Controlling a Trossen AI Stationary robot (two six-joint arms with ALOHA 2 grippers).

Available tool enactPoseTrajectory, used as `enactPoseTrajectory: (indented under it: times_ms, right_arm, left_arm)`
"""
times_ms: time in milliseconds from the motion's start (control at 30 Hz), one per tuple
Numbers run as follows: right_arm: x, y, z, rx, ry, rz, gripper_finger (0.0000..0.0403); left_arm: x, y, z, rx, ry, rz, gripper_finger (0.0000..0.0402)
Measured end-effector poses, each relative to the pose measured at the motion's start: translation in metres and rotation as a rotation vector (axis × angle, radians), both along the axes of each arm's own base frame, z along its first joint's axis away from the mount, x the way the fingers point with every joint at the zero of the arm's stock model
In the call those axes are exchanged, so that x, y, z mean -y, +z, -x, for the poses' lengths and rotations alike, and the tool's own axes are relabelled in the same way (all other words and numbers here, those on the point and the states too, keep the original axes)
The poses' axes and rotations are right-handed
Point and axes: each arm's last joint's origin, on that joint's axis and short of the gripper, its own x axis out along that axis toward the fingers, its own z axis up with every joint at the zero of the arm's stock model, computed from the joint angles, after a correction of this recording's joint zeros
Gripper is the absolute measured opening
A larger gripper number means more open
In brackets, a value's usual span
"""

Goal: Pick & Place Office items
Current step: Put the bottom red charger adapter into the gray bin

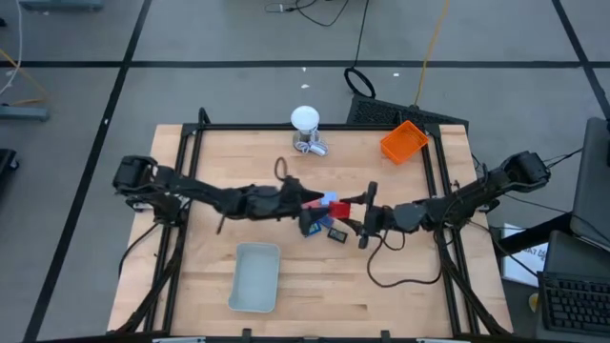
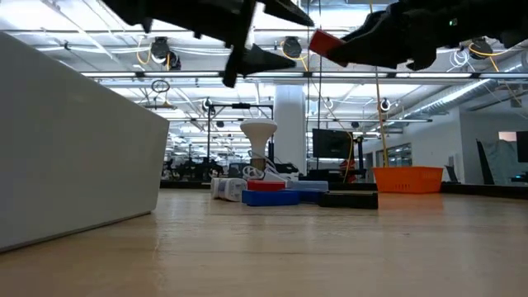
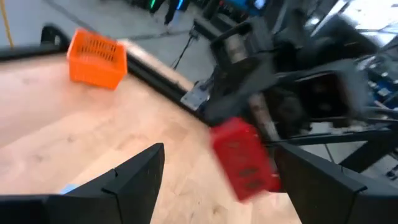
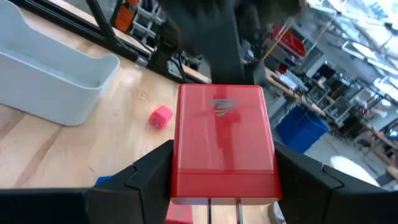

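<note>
Above the middle of the wooden table (image 1: 210, 181), the right gripper (image 4: 224, 168) holds a red block (image 4: 224, 134) clamped between its two dark fingers, lifted well clear of the surface. Facing it, the left gripper (image 3: 217, 177) stands with its jaws spread wide and empty, the block's other end just ahead of the gap between them, as if for a hand-over. Below the two arms, the remaining office items (image 2: 289, 194) lie in a small cluster on the table: a red piece, blue-faced pieces and a dark rectangle, touching or nearly so. A small pink piece (image 4: 161, 116) sits apart on the wood. The pale grey tray (image 1: 254, 276) waits near the front edge and the orange bin (image 1: 403, 140) at the far right corner. The block looks rigid, light and smooth-sided plastic, likely to slip under a shallow pinch; the flat broad faces, taken squarely near the free end, appear the safest place to take hold.
</note>
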Motion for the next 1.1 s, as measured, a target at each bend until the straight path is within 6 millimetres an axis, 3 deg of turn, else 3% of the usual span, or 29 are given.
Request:
enactPoseTrajectory:
  times_ms: [233, 967, 1100]
  right_arm:
    - [0.000, -0.001, 0.000, -0.007, 0.002, 0.026, 0.0218]
    - [0.004, -0.001, 0.001, -0.016, -0.104, 0.042, 0.0222]
    - [0.004, -0.001, 0.001, -0.017, -0.105, 0.042, 0.0218]
  left_arm:
    - [-0.008, 0.003, -0.023, -0.006, -0.112, 0.091, 0.0305]
    - [-0.003, 0.009, -0.025, 0.007, -0.118, 0.112, 0.0305]
    - [-0.007, 0.013, -0.028, -0.064, -0.058, 0.099, 0.0305]
